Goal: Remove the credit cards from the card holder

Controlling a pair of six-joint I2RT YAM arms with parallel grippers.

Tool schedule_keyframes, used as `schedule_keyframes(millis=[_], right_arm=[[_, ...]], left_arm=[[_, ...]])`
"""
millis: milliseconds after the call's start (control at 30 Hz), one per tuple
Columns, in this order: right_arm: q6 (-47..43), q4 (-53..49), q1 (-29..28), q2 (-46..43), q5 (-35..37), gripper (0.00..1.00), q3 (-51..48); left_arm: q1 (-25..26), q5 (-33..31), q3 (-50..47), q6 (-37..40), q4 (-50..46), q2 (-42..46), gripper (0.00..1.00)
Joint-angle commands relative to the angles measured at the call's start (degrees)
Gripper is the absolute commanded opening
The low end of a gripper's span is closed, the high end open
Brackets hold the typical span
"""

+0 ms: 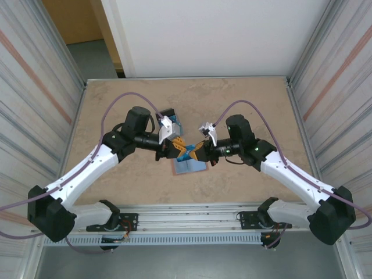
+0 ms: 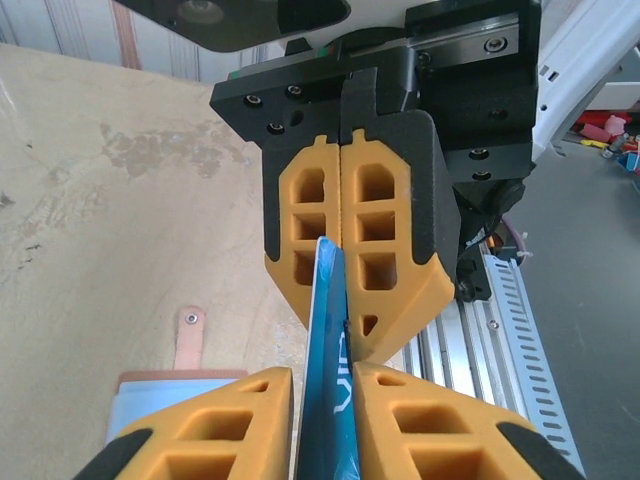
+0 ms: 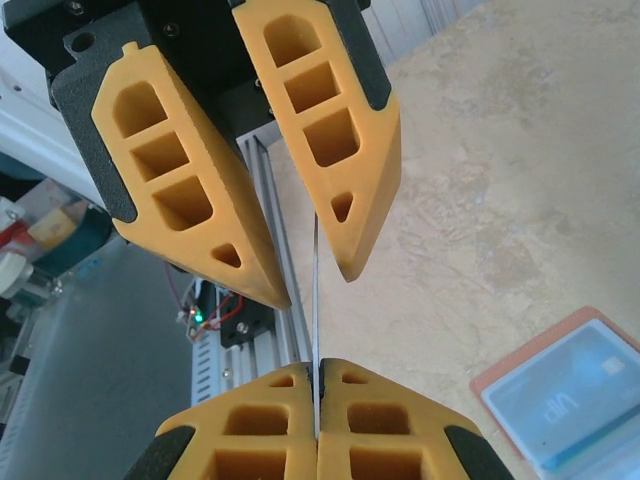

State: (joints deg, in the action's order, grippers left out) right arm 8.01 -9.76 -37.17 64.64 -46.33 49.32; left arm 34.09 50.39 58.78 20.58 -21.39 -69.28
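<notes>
- Now the thin teal plastic credit card [image 2: 330,320] is out, held above the flat pink card holder [image 1: 195,168].
- The right end effector [image 3: 317,372] pinches it; the left end effector [image 2: 325,378] is open around it.
- Next, it probably needs laying down aside.

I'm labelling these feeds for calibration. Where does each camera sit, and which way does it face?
Top external: above and behind, looking down on the table; both arms show, left gripper and right gripper meeting over the card holder.
Left wrist: on the left arm, facing the right gripper; its own fingers, open, flank the credit card.
Right wrist: on the right arm, facing the left gripper; its own fingers are shut on the card's edge.
Shared: both wrist views catch the credit card and the card holder.
</notes>
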Motion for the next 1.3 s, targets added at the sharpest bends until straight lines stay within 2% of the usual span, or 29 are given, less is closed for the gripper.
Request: schedule_keyframes(millis=[0,67,133,267,333,367,400,467,567,633,767,967,1000,1133,1167,1267], right_arm=[[-1.76,-0.68,-0.44,0.36,-0.71,0.0,2.18],[-1.77,-0.57,-0.41,0.5,-0.93,0.0,2.11],[-1.73,-0.43,-0.41,0.62,-0.61,0.0,2.18],[-1.53,-0.4,-0.4,0.77,0.56,0.01,2.18],[-1.27,-0.65,-0.36,0.58,2.48,0.14,2.18],[-1.09,-0.78,-0.21,0.48,3.44,0.27,2.02],[-0.7,-0.87,0.02,0.25,4.67,0.46,1.79],[0.08,-0.94,0.47,-0.17,6.86,0.58,1.26],[1.26,-1.29,0.95,-0.79,11.04,0.67,0.59],[1.99,-1.27,1.24,-1.04,12.94,0.71,0.25],[3.88,-1.58,1.17,-1.27,17.69,0.79,0.07],[6.88,-3.99,0.96,-0.9,27.1,0.88,1.11],[7.38,-4.38,0.79,-0.77,28.52,0.92,1.33],[9.73,-6.55,0.26,0.07,35.27,0.94,2.31],[10.41,-7.13,0.13,0.3,36.73,0.98,2.6],[11.95,-8.45,-0.09,0.91,40.41,0.99,3.27]], left_arm=[[0.16,3.11,1.87,1.69,-2.07,-0.79,0.19],[0.44,3.28,1.94,2.18,-2.66,-1.34,0.13],[0.96,3.14,2.19,2.72,-3.43,-2.14,0.01],[1.42,2.89,2.44,3.46,-3.92,-3.47,0.0],[1.43,2.04,2.47,4.16,-3.79,-3.5,0.0],[1.33,0.9,2.38,4.59,-3.56,-3.45,0.0],[0.99,-0.88,2.26,4.66,-2.91,-3.44,0.0],[0.01,-5.85,2.28,3.04,-0.79,-3.59,0.0],[-2.15,-16.36,3.15,-0.53,2.16,-4.98,0.0],[-4.24,-18.58,3.14,-0.85,4.56,-6.02,0.0],[-8.79,-18.75,5.11,3.56,6.11,-9.5,0.0],[-11.94,-22.02,10.84,15.92,4.93,-16.57,0.0],[-12.62,-21.59,11.67,16.83,4.93,-17.66,0.0],[-15.5,-17.9,14.73,19.32,5.79,-22.08,0.0],[-15.92,-17.76,15.51,19.96,6.04,-23.27,0.0],[-16.61,-17.18,17.52,21.67,5.7,-26.59,0.0]])
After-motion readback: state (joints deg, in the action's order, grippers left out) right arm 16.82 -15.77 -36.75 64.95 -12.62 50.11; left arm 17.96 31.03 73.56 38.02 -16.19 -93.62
